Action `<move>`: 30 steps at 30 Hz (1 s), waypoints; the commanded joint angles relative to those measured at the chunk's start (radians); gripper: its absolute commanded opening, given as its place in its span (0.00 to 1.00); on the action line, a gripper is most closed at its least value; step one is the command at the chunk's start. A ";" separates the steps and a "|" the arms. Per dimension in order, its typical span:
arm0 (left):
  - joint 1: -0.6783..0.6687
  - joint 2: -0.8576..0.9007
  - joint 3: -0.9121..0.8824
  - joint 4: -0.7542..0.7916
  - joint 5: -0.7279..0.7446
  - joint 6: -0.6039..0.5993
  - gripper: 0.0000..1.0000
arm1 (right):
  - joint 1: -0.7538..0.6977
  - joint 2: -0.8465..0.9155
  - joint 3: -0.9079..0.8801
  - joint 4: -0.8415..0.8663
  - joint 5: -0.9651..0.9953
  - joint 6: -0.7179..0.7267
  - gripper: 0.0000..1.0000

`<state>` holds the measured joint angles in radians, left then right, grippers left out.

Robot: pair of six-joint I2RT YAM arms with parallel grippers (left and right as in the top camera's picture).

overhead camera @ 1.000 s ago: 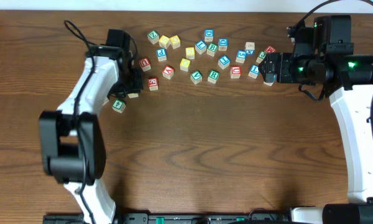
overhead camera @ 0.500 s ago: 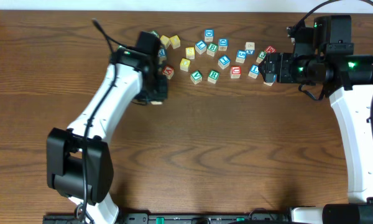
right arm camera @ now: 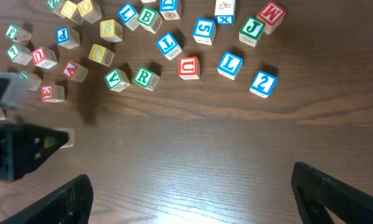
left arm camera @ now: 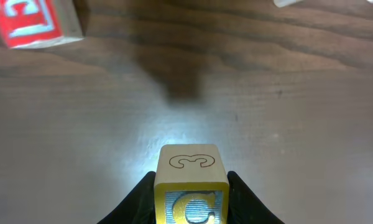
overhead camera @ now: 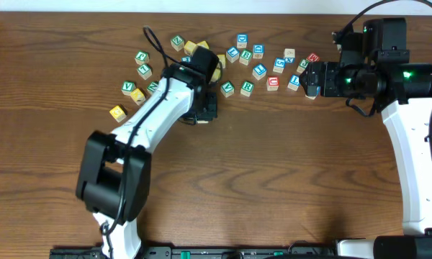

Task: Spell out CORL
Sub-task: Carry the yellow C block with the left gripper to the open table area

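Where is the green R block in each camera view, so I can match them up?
Overhead: the green R block sits upper middle, on the lower edge of the block cluster.
Right wrist: upper left of centre.
Left wrist: not in it; the yellow C block fills the foreground.
Shared landmark: the green V block, just left of it in both.

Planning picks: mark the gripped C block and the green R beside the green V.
C block (left arm camera: 191,206): left wrist view, lettered front face.
Green R (right arm camera: 147,77): right wrist view, top face.
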<state>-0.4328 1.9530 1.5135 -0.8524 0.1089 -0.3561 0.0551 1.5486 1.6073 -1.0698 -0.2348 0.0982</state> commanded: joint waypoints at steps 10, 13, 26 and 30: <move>-0.005 0.090 -0.024 0.089 -0.016 -0.016 0.25 | 0.005 0.008 0.016 -0.004 0.027 0.009 0.98; -0.005 0.095 -0.026 0.097 -0.016 -0.016 0.25 | 0.005 0.008 0.016 -0.005 0.027 0.009 0.98; -0.017 0.152 -0.026 0.144 -0.016 -0.015 0.25 | 0.005 0.008 0.016 -0.005 0.027 0.009 0.99; -0.018 0.152 -0.026 0.156 -0.017 -0.011 0.25 | 0.005 0.008 0.016 -0.005 0.027 0.009 0.99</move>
<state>-0.4473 2.0888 1.4979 -0.7013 0.1017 -0.3668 0.0547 1.5486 1.6073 -1.0740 -0.2115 0.0982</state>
